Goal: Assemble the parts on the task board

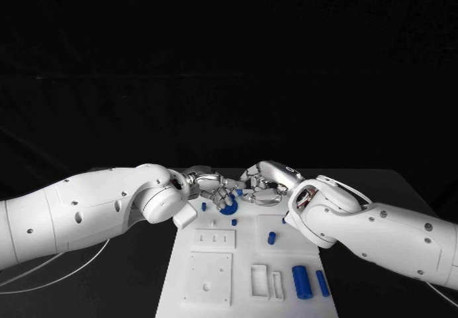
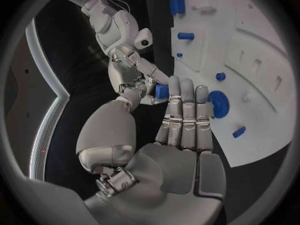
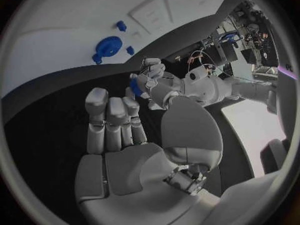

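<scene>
Black table [image 1: 114, 278] and a dark background surround your work. On the table lies the white task board [image 1: 210, 278], and both hands meet over its far end.

Your right hand [image 1: 265, 181] comes in from its side, and in the left wrist view its fingers [image 2: 145, 70] are closed around a small blue part [image 2: 161, 91]. Your left hand [image 1: 212, 185] faces it with its fingers [image 2: 184, 110] straight and side by side. Their tips reach the same small blue part, but I cannot tell if they grip it or only touch it.

Just under the two hands, the blue gear [image 1: 228, 208] is already lying on the board. Some blue pegs [image 1: 272, 237] stand near the middle, and two longer blue cylinders [image 1: 302, 281] lie at the near end.

I judge that you are now at the step of passing or turning the small blue part between the hands, above the board, before it is placed.

The next move needs one hand to have a sure hold before the other one lets go. After that, bring the part down straight to its seat near the gear, without pushing the gear.
</scene>
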### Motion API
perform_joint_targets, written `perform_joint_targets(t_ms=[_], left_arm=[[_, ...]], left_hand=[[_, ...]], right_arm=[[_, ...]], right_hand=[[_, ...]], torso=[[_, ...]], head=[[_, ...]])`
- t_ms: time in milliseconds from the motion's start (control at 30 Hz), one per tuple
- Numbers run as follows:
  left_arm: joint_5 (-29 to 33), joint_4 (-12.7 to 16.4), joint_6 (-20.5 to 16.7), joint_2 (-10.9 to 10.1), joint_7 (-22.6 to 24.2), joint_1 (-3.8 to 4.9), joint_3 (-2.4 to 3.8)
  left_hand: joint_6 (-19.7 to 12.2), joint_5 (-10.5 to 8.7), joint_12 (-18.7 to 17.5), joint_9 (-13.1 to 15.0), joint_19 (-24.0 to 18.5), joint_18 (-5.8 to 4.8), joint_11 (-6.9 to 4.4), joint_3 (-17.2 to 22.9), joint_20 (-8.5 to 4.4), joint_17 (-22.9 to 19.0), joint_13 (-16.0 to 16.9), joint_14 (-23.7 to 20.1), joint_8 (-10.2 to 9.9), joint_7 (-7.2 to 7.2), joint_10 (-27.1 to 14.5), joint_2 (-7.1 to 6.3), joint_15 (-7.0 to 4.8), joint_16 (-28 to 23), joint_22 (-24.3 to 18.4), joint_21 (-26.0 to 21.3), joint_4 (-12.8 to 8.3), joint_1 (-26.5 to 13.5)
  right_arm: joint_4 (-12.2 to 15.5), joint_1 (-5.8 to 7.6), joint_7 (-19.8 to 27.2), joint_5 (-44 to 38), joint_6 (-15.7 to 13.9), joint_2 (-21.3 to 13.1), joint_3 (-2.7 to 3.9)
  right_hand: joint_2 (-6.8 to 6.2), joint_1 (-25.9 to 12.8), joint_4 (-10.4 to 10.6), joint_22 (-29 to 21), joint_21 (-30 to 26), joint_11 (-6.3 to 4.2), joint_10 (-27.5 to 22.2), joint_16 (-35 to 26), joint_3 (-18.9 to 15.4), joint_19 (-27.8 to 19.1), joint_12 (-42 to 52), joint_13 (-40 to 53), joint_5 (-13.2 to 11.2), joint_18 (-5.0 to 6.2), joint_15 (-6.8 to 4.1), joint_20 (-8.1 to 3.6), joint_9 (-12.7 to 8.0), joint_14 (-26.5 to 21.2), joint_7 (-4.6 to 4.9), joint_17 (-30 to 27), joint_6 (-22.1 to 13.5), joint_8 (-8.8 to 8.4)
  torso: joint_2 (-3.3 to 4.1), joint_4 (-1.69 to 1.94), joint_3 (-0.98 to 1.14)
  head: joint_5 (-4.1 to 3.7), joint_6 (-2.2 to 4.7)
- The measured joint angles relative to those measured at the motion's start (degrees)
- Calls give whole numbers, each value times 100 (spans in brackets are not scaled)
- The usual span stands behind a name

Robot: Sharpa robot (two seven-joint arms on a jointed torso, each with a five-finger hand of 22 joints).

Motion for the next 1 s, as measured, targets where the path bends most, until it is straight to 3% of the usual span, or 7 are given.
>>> perform_joint_targets(t_ms=[100, 300, 500, 833, 1000], left_arm=[[-8, -3, 8, 1, -4, -2, -2], [-38, 2, 9, -1, -29, -6, -8], [-70, 3, 7, 3, -63, -9, -11], [-155, -9, 21, 9, -103, -13, -11], [-186, -25, 24, 24, -119, -18, -13]], left_hand=[[-1, 0, 0, 1, 0, -9, 0, 0, 0, -2, 0, 0, -1, 1, 0, 0, 0, 0, 0, 0, 0, 0], [-10, 0, 0, 20, 0, -18, 0, 0, 0, -2, -1, 0, -1, 10, 0, 19, 0, 0, 0, 0, 0, 19], [103, 0, 45, 50, 1, 38, -21, -42, 1, -2, 22, 0, 47, -21, 23, 350, 0, 63, -1, 45, -103, 233], [337, 0, 45, 122, 1, 42, -59, -78, 2, -49, 50, 21, 151, -91, 67, 868, -21, 89, -1, 89, -652, 626], [412, 0, 45, 144, 1, 44, -94, 36, 2, -65, 55, 43, 178, -123, 74, 960, -43, 129, -1, 111, -692, 641]], right_arm=[[-11, 1, 0, 3, 13, 22, -38], [-39, 1, -5, 5, 30, 55, -51], [-52, -2, -19, 6, 39, 82, -52], [-32, -19, -19, 7, 50, 83, -52], [-22, -29, -30, 7, 53, 78, -52]], right_hand=[[0, 0, 0, 0, 0, 0, 0, 0, 0, 0, 0, 0, 0, 0, 0, 0, -1, 0, 0, 0, 0, 0], [0, 0, 0, 0, 0, 1, 0, 0, 0, 0, 0, 0, 0, 0, 1, 1, -5, 0, 3, 4, 3, 0], [0, 0, 0, 0, 0, 1, 1, 0, 0, 0, 0, 0, 0, 0, 2, 1, -7, 0, 11, 4, 11, 0], [0, 0, 0, 0, 0, 1, 1, 0, -1, 8, 0, 0, 0, 0, 15, 11, -15, 4, 12, 3, 13, -4], [0, 0, -1, 0, 0, 2, 1, 0, -1, 8, 0, 0, 0, 1, 16, 11, -14, 4, 12, 3, 13, -10]], torso=[[2, 0, -1], [2, 3, -5], [2, 9, -6], [-5, 4, -5], [-7, 3, 2]], head=[[-7, -7], [-16, -35], [-23, -58], [-10, -77], [-10, -81]])
